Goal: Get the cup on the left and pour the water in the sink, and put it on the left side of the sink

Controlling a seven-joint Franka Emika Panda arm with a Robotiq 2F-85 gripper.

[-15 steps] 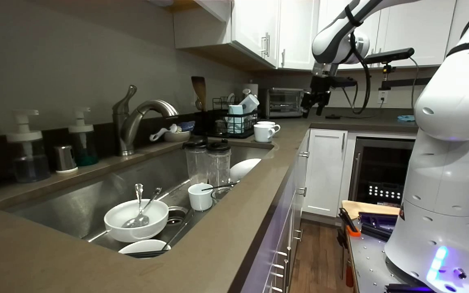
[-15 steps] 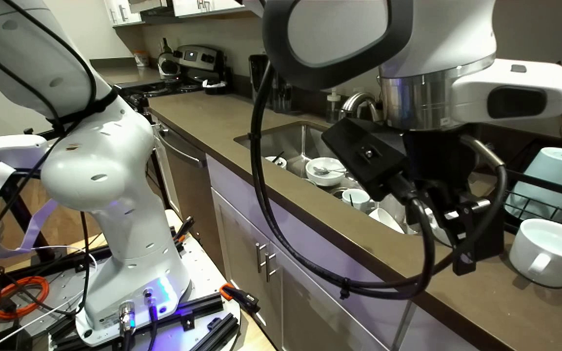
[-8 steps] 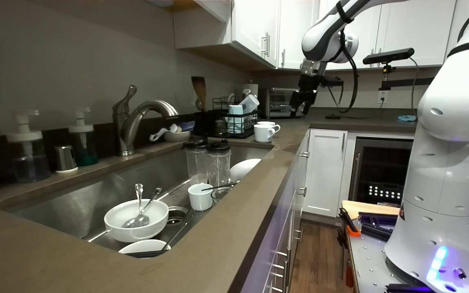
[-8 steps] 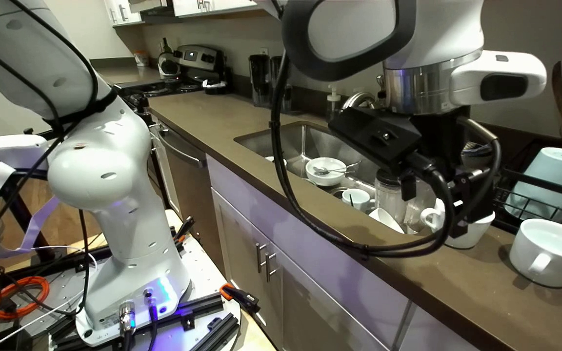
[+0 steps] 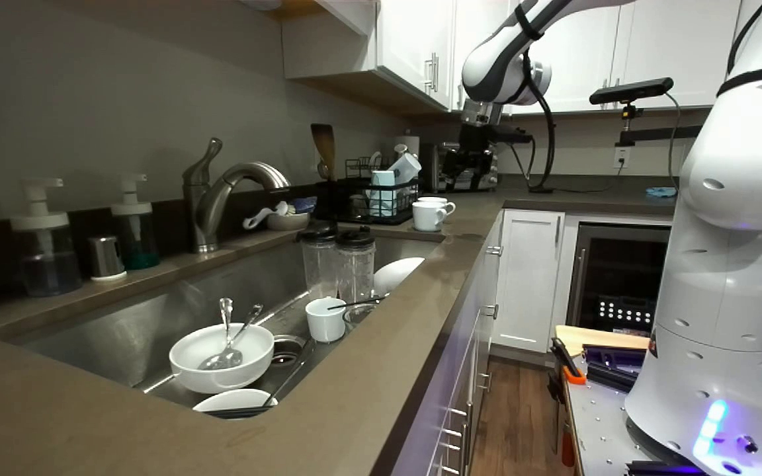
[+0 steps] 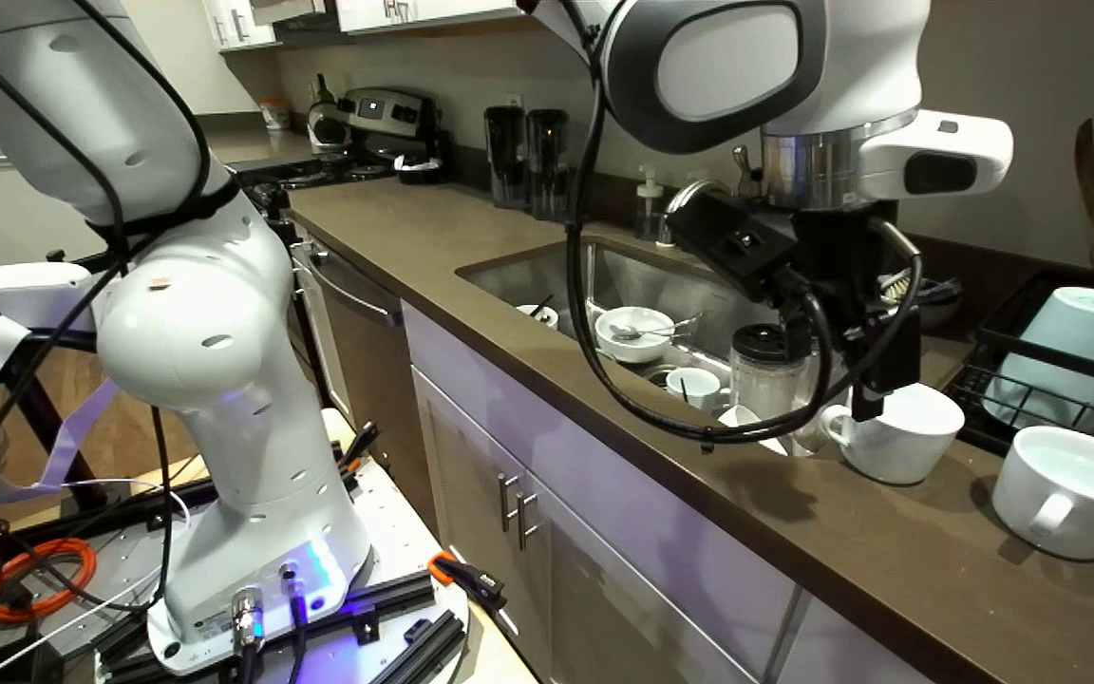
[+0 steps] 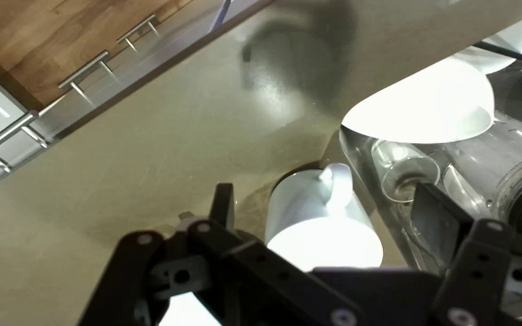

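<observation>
At the far left of an exterior view stands the white robot arm [image 6: 262, 418], its upper links reaching across the top of the scene. Beyond it, in the background, is a stove [image 6: 384, 114], and beside that the brown tabletop [image 6: 395, 218] runs off toward the lower right.

Set into this tabletop is the steel sink [image 6: 628, 275]. Inside it, again from the left, sit a white bowl [image 6: 628, 351] with metal utensils [image 6: 625, 332] leaning in it, a small white mug [image 6: 704, 394], upright, and a clear container [image 6: 756, 375] with a black lid. Behind the sink stands a soap pump [image 6: 649, 204].

Next come the fingers [image 7: 223, 206], spread wide and hanging above the tabletop in both exterior views. Under them, the left cup [image 6: 898, 442], white and upright, stands on the tabletop just beside the sink's edge, its handle pointing toward the sink. In the wrist view it shows between the fingers, with a gap on either side, and its mouth glares too brightly to tell what is inside.

Farther right, near the left cup but apart from it, the right cup [image 6: 1069, 499] stands upright too. Behind them is a black rack [image 6: 1069, 358] with a pale-blue cup [image 6: 1088, 318] leaning in it.
</observation>
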